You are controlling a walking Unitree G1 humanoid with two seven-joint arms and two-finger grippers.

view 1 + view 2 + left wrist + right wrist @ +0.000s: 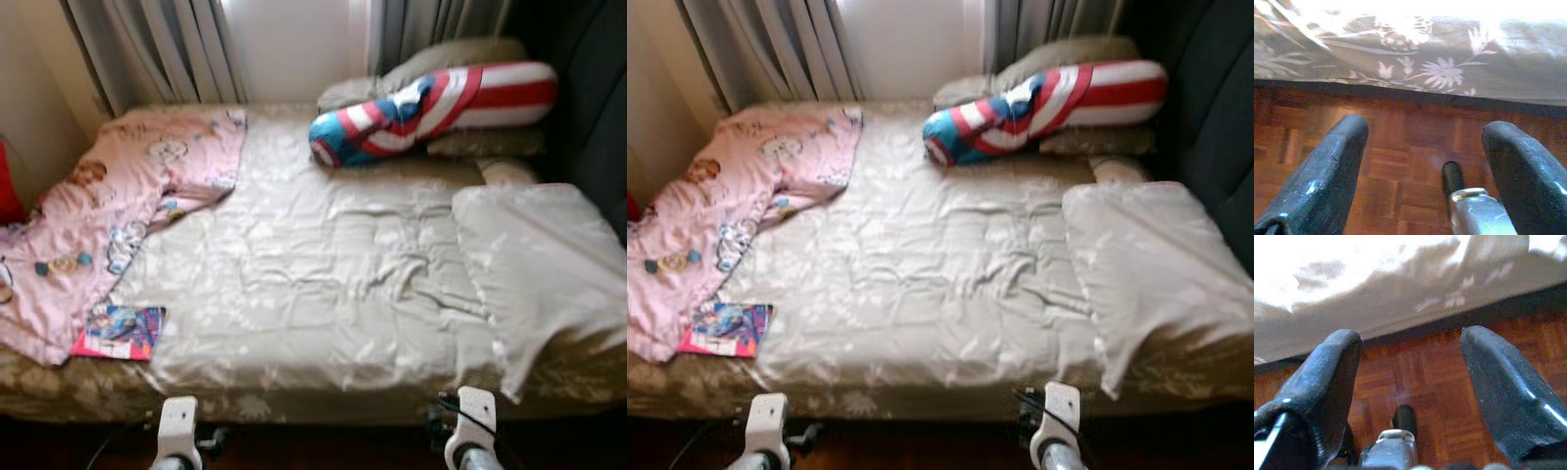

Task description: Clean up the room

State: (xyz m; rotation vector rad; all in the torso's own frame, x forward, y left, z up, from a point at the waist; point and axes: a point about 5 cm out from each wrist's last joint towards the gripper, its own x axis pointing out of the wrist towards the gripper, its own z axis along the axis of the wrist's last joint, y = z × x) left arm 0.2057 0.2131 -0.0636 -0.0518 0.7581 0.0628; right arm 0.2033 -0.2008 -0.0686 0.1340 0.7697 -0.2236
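From the head views we see the bed [323,284], a pink blanket [108,215] crumpled on its left side, a magazine [120,331] at the near left edge, and a striped pillow [431,106] far right. In the left wrist view our left gripper [1422,161] spreads wide above the parquet floor [1400,142]. In the right wrist view our right gripper [1410,382] likewise gapes empty.

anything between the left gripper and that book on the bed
Nothing visible. The left gripper hangs low over the wood floor by the bed's edge, jaws open. The book lies on the near left corner of the bed, beside the pink blanket, with nothing on top of it.
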